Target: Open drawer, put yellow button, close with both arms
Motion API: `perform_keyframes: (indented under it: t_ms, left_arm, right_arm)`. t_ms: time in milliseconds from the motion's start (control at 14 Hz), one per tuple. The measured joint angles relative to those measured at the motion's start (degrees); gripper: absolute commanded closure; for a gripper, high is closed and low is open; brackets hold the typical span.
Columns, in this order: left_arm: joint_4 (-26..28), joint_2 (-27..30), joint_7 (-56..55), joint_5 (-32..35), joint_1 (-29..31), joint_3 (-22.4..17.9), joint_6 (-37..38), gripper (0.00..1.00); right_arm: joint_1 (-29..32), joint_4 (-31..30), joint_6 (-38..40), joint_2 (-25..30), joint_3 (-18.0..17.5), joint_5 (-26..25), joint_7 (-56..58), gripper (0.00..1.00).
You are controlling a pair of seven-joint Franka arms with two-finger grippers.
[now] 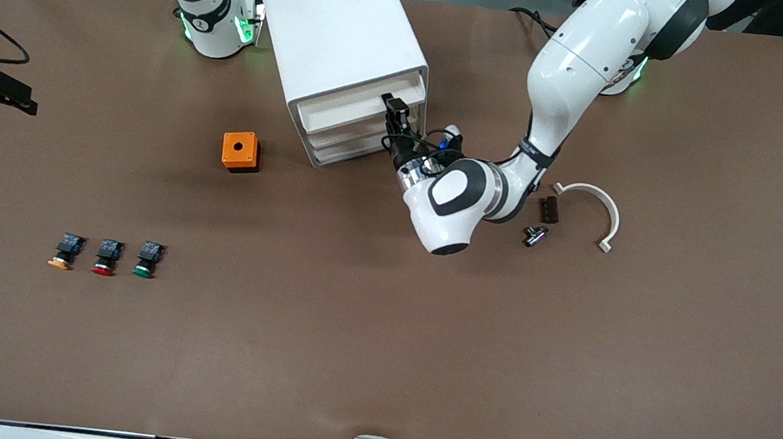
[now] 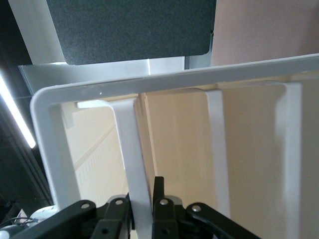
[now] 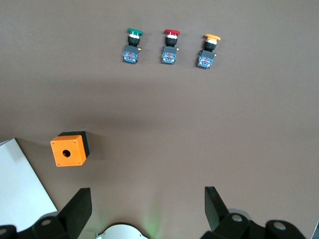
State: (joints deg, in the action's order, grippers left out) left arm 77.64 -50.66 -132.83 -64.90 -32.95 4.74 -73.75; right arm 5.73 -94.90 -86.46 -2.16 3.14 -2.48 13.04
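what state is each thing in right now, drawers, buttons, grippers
left gripper: shut on the top drawer's front edge
drawer: topmost, barely out if at all
lower drawers: pushed in
right gripper: open, holds nothing, waits high over the table
yellow button: on the table, untouched
red button: on the table
green button: on the table

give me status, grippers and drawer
Left gripper shut on drawer front. Right gripper open, waiting high over table. Yellow button untouched in row. Nothing blocking.
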Motion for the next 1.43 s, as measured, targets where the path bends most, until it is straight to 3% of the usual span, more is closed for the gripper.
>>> perform_keyframes:
  t_ms: [573,1002,1074,1145,1217,1432]
  left_arm:
    - [-2.2,0.0,-0.5,-0.3,4.5,-3.5,-0.5,0.86]
    - [-3.1,0.0,-0.5,-0.3,6.9,-4.1,-1.6,0.85]
    - [-3.2,0.0,-0.5,-0.3,7.0,-4.1,-1.7,0.81]
    - [-3.2,0.0,-0.5,-0.3,7.0,-4.1,-1.8,0.57]
    - [-3.2,0.0,-0.5,-0.3,7.0,-4.2,-1.9,0.2]
    - [-3.2,-0.1,0.0,-0.2,7.3,-4.7,-2.2,0.04]
  right_arm:
    - [6.0,2.4,-3.6,-9.3,0.3,0.0,0.8,0.0]
    - [7.2,2.9,-4.9,-10.0,0.2,0.0,-0.2,0.0]
    - [7.2,2.0,-7.5,-10.1,0.2,0.0,-1.0,0.0]
    - [7.2,0.3,-11.6,-10.3,0.2,0.0,-1.8,0.0]
    - [7.3,-1.9,-16.3,-10.7,0.3,0.0,-2.9,0.0]
    - [7.9,-7.8,-28.2,-12.3,0.3,0.0,-7.4,0.0]
